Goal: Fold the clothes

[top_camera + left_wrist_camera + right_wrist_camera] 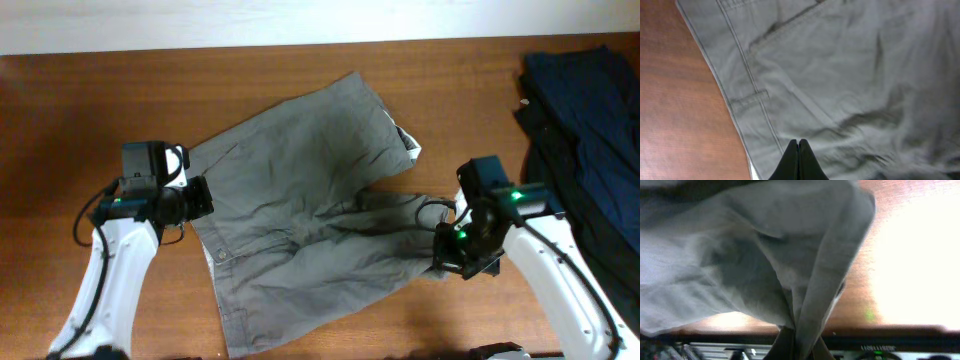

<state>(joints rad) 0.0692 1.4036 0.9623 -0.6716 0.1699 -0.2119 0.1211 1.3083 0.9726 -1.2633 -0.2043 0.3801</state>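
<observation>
The clothes, a pair of wrinkled grey-olive shorts, lie spread across the middle of the wooden table. The waistband is at the left and the legs point right. My left gripper sits at the waistband's left edge. In the left wrist view its jaws are shut, tips together over the shorts, with no cloth showing between them. My right gripper is at the lower leg's end. It is shut on a fold of the shorts, which hang lifted off the wood.
A pile of navy and black garments lies at the table's right edge, just behind the right arm. A pale wall strip runs along the far side. Bare wood shows left of the waistband.
</observation>
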